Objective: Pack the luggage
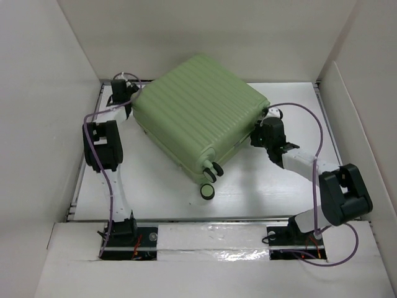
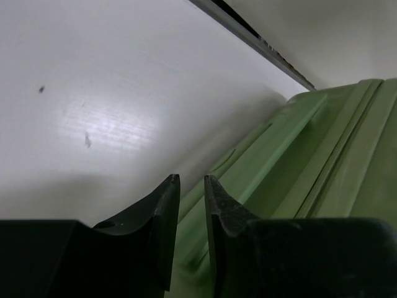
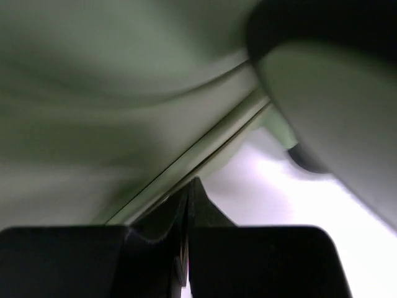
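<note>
Left pincer (image 2: 190,181) first: its jaws stand a narrow slit apart with nothing that we can see caught between them, and it noses along the ribbed rim of the luggage (image 1: 198,108) near the bench's (image 1: 267,186) far left corner. We judge it is placed there to steady or nudge that end of the case, not to lift it.

We find the right pincer (image 3: 191,183) fully closed on nothing. Its joined tips are set against the seam (image 3: 205,146) where the two shells meet, on the side of the case facing the bench's right edge. Closed tips make a blunt pusher, which suits pressing on a seam.

We see the luggage lying flat and shut, turned askew across the far half of the bench. Its black wheels (image 1: 214,169) point toward the near edge. With the shells together the inside is hidden, so we cannot say what is packed. We take the work in hand to be squaring or closing the case between the two arms.
</note>
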